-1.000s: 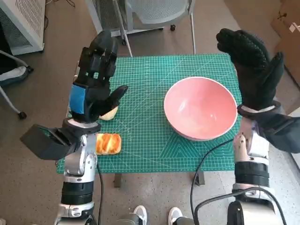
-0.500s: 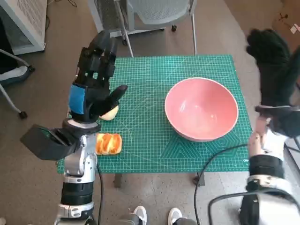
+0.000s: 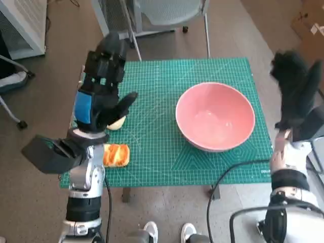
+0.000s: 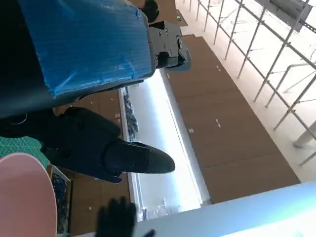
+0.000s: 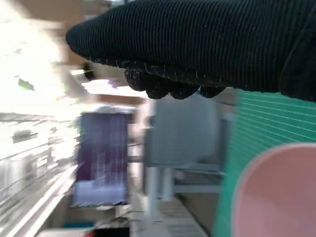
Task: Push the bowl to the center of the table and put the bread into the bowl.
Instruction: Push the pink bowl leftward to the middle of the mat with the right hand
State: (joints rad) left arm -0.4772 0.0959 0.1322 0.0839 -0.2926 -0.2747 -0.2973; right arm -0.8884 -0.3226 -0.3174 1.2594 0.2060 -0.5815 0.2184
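The pink bowl (image 3: 215,116) stands on the right half of the green cutting mat (image 3: 157,86); its rim also shows in the left wrist view (image 4: 22,197) and the right wrist view (image 5: 276,192). A golden striped bread (image 3: 116,155) lies near the mat's front left corner. A second pale bread piece (image 3: 117,122) peeks out beside my left hand. My left hand (image 3: 101,86) is raised above the mat's left side, fingers spread, holding nothing. My right hand (image 3: 296,88) is raised off the table's right edge, open, blurred, apart from the bowl.
An office chair (image 3: 167,12) stands beyond the table's far edge. A white cabinet (image 3: 23,23) is at the far left. A black cable (image 3: 228,174) loops over the front right corner. Cardboard (image 3: 309,25) lies on the floor at the far right.
My right hand has swung from above the bowl's right rim out past the table's right edge and dropped a little. The left hand, the bowl and the bread have stayed put.
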